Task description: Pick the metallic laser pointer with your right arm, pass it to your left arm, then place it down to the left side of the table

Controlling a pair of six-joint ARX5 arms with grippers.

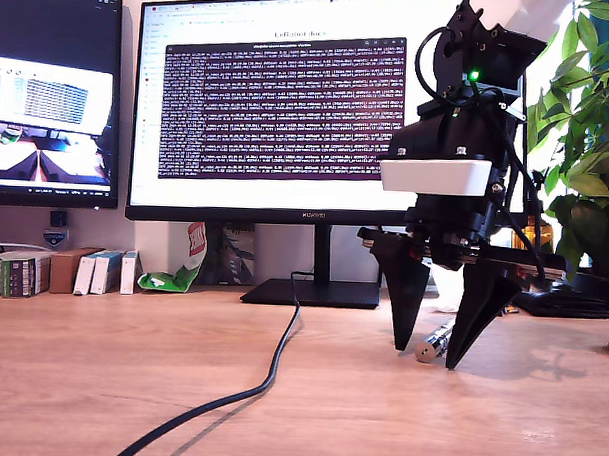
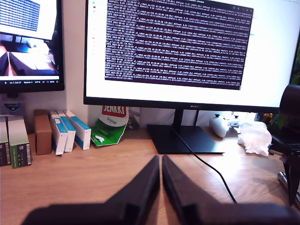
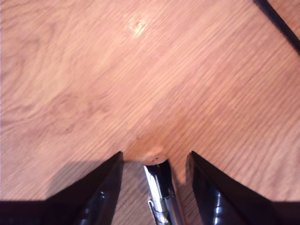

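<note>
The metallic laser pointer (image 1: pixel 434 344) lies on the wooden table (image 1: pixel 130 362) toward the exterior view's right, its flat round end facing the camera. My second gripper (image 1: pixel 426 354) points down over it, open, with one black finger on each side and both tips at the table. In the second wrist view the pointer (image 3: pixel 159 187) shows between the fingers of the gripper (image 3: pixel 155 154), gaps on both sides. My first gripper (image 2: pixel 161 159) is shut with nothing in it, low over the table (image 2: pixel 93 178) and facing the monitor. It does not show in the exterior view.
A black cable (image 1: pixel 269 372) runs from the monitor stand (image 1: pixel 312 291) across the table to the front. Small boxes (image 1: pixel 43 271) line the back at the exterior view's left. A plant (image 1: pixel 592 148) stands at that view's right edge, behind the second arm.
</note>
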